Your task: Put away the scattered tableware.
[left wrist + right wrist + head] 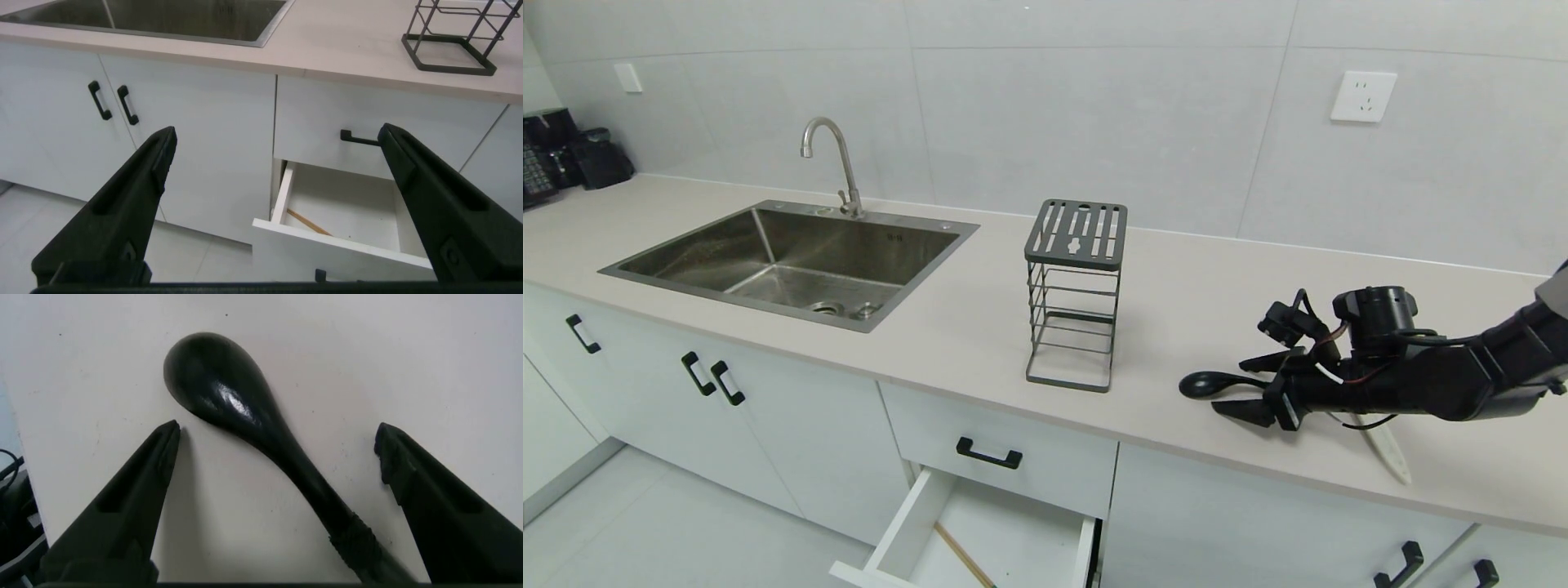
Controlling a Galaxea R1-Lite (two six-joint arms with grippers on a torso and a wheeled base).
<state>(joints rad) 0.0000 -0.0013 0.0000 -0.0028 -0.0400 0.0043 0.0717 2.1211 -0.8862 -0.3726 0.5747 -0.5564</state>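
right end effector (1241, 389) hangs open astride the handle of the black spoon (1205, 384), which lies on the tabletop (1192, 286) right of the rack (1074, 294); closing off-centre on that slim, glossy handle could squirt the spoon sideways or spin it away.

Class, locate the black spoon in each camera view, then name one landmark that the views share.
Head view: the black spoon lies lower right on the countertop, between the open fingers of the right end effector.
Left wrist view: not in it; that picture faces the open drawer.
Right wrist view: mid-picture, bowl and handle between the two fingers, untouched.
Shared landmark: the pale countertop.
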